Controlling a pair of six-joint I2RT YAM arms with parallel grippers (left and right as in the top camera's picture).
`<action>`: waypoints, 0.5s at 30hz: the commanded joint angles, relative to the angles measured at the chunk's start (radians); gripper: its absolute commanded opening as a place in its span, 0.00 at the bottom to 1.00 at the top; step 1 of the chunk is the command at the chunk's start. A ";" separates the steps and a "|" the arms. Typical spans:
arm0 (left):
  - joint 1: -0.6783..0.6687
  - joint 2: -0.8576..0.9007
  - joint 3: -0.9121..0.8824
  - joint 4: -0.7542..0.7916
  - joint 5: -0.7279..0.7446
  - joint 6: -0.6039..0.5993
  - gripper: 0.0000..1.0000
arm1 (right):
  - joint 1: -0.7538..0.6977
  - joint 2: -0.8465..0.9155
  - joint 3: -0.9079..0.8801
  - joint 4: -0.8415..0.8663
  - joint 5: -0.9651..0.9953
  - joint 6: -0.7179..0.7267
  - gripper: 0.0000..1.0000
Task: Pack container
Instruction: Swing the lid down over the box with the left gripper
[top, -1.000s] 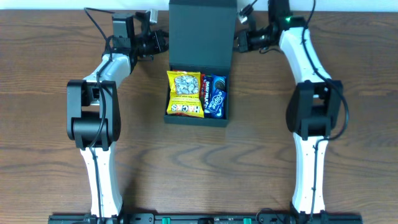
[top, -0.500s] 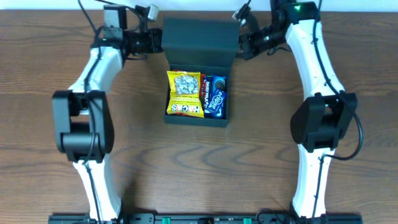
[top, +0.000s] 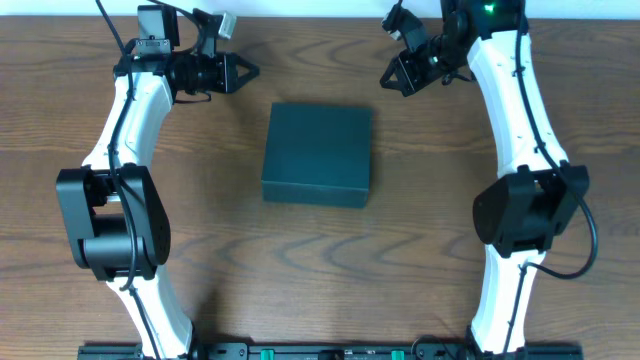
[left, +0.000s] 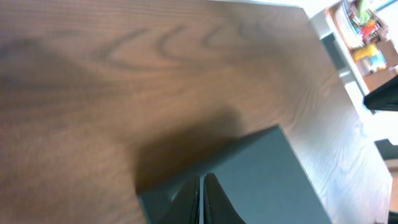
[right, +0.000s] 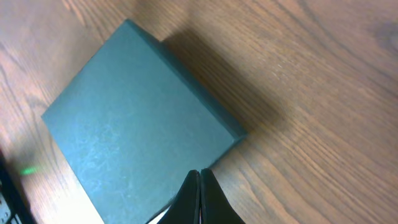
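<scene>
Now that its lid (right: 137, 118) has swung down shut, the container (top: 317, 155) looks packed; my left gripper (top: 246, 71) and right gripper (top: 390, 76), both pinched together and empty, have drawn back beyond its far corners.

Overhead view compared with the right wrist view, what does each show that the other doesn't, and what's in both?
Overhead only: the left arm and right arm, and the whole container lying apart from both. Right wrist only: its own jaws, closed together at the frame's bottom edge, and pale speckling on the lid. Both: the dark green container, lid down, on the wooden table.
</scene>
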 joint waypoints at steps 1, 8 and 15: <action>-0.017 -0.021 0.013 -0.069 -0.049 0.098 0.05 | -0.004 -0.014 0.002 0.001 0.048 0.089 0.02; -0.135 -0.021 0.013 -0.323 -0.113 0.354 0.06 | -0.021 -0.055 0.002 -0.062 0.132 0.321 0.01; -0.224 -0.020 -0.003 -0.494 -0.269 0.526 0.05 | 0.007 -0.258 0.001 -0.188 0.386 0.485 0.01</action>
